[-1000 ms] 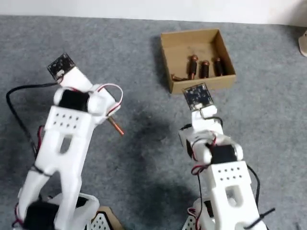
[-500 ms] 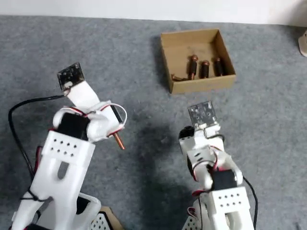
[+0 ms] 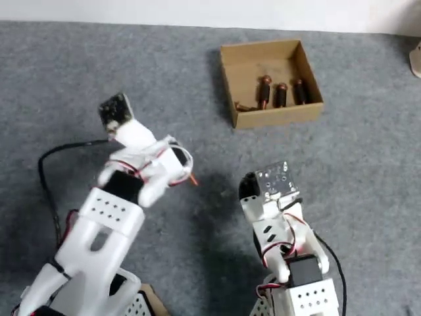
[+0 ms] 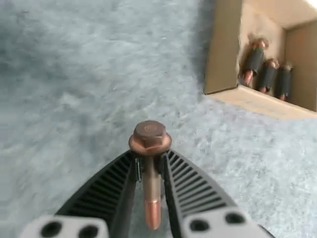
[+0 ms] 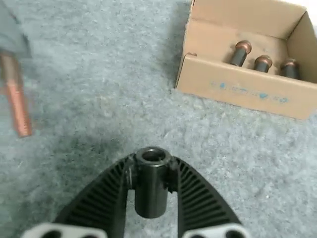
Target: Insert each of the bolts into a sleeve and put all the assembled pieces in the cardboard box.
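Left claw (image 4: 150, 162) grips a bolt (image 4: 150, 140); right claw (image 5: 151, 169) grips a sleeve (image 5: 150, 193).

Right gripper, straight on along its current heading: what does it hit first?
Probably the grey carpet: the right gripper, shut on a black cylindrical sleeve, points just beside the near corner of the brown cardboard box. Depth is unclear, so that corner could come first.

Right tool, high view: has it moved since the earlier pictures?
Yes. The right tool, shut on the sleeve, has turned, its fingers staying in about the same place; a second ago its camera board reached almost to the cardboard box's near wall.
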Motion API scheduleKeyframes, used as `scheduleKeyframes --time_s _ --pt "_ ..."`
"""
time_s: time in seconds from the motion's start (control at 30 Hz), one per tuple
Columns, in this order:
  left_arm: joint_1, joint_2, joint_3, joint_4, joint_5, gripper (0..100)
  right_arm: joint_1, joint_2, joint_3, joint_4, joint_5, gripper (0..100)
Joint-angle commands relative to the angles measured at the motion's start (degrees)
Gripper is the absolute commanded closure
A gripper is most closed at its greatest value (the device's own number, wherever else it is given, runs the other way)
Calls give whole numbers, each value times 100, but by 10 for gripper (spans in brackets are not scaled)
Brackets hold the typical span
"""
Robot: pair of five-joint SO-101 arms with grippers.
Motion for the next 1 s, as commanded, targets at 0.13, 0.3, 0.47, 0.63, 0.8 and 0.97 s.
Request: scheduleKeyframes --time_s 0.13,0.3,0.47,0.63,0.8,0.97 --pt "145 -233 866 -2989 -1143 994 -75 -171 215 -171 -9 995" --pt "145 -233 1024 -3525 -1503 994 -136 -171 303 -418 0 995" --pt "418 -233 875 -3209 -1503 995 -356 -171 699 -760 70 995" --pt "857 -233 382 -2488 -1521 995 -541 -171 1112 -1262 677 995" --pt "1165 -242 189 -2321 -2092 995 -514 -171 1305 -1613 721 995" --pt "1138 -391 -40 -2365 -2145 995 -505 -154 1305 -1613 721 995"
